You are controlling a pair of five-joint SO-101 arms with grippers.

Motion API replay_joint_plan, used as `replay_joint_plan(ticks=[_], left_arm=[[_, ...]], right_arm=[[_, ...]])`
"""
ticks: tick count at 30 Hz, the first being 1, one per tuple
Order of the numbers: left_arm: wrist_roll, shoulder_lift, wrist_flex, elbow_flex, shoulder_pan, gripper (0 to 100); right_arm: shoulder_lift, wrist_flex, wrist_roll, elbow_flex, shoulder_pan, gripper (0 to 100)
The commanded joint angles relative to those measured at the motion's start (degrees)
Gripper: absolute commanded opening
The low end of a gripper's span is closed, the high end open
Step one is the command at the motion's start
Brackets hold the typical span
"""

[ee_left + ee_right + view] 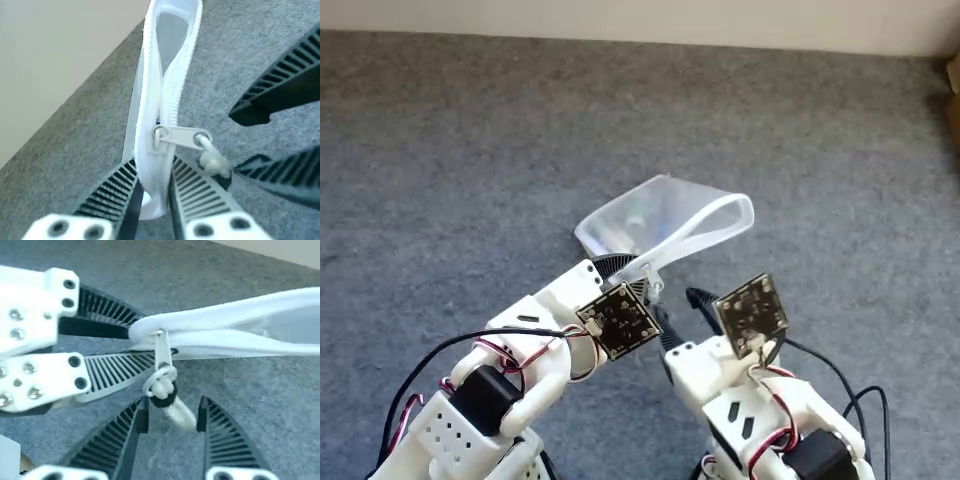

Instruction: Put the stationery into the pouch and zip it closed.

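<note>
A translucent white pouch (665,218) lies on the grey carpet with its zip mouth gaping; faint coloured shapes show through its wall. My left gripper (152,195) is shut on the pouch's near end (150,330), right by the zip slider. The metal zip pull (180,136) hangs from that slider with a white knotted cord (167,399) on it. My right gripper (172,410) is open, its black fingers (260,102) on either side of the cord without clamping it. In the high view both grippers meet at the pouch's near corner (645,275).
Grey carpet (470,150) spreads all round the pouch. A pale wall edge (720,20) runs along the far side. Cables (840,390) trail from both arms at the near edge.
</note>
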Motion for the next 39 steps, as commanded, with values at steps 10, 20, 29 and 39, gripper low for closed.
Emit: replay_joint_plan(ticks=[10,20,29,39], left_arm=[[0.7,-0.5,0.3,-0.6,-1.6,1],[0.7,-0.5,0.4,-0.6,-1.6,1],[0.7,-0.5,0.4,-0.6,-1.6,1],[0.7,-0.5,0.4,-0.6,-1.6,1]], right_arm=[[0.0,-12.0,-0.1,4.1,-0.7,14.8],[0.6,-15.0,5.1,4.5,3.2,3.7],[0.2,-15.3,9.9,4.0,10.1,0.5],[0.6,-20.3,9.9,4.4,21.0,0.5]])
